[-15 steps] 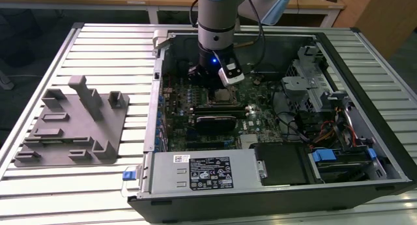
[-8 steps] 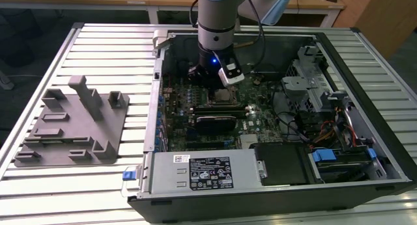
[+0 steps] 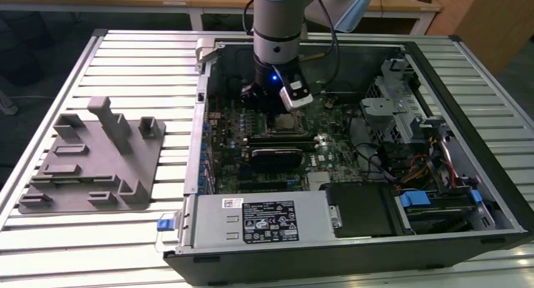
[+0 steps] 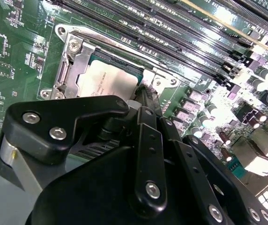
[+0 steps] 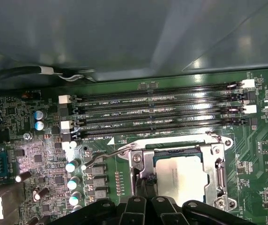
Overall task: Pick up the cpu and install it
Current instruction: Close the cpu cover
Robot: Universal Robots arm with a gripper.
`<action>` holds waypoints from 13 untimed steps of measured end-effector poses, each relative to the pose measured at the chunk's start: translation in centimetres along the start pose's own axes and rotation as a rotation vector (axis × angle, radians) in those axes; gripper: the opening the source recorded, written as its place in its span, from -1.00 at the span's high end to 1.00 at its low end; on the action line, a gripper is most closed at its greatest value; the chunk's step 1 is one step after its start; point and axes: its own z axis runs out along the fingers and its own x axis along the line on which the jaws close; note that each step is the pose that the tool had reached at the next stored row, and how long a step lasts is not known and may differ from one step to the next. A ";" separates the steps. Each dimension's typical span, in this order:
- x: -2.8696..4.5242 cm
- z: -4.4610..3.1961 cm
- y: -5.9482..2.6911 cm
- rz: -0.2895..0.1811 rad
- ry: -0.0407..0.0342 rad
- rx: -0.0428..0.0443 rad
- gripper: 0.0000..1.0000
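The end effector [image 5: 146,183] sits low by the edge of the cpu [image 5: 181,176] lying flat in its socket [image 5: 219,174], the jaws closed; the cpu looks light, stiff, breakable, best held by its sides.

Arm [image 3: 281,25] vertical, claw [image 4: 145,93] pointing straight down, held low

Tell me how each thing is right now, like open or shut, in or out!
cpu, lying flat in the socket, metal top up.
computer case, open, lying on its side.
memory slots, one stick plugged in.
gripper, low at the cpu's edge.
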 end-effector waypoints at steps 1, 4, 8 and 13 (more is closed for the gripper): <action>0.00 -0.05 0.00 0.000 0.0000 -0.0001 0.79; 0.00 -0.29 -0.01 0.000 0.0003 0.0006 0.79; 0.00 -0.77 -0.01 0.000 0.0002 0.0006 0.79; 0.00 -0.80 -0.01 0.000 0.0001 0.0005 0.79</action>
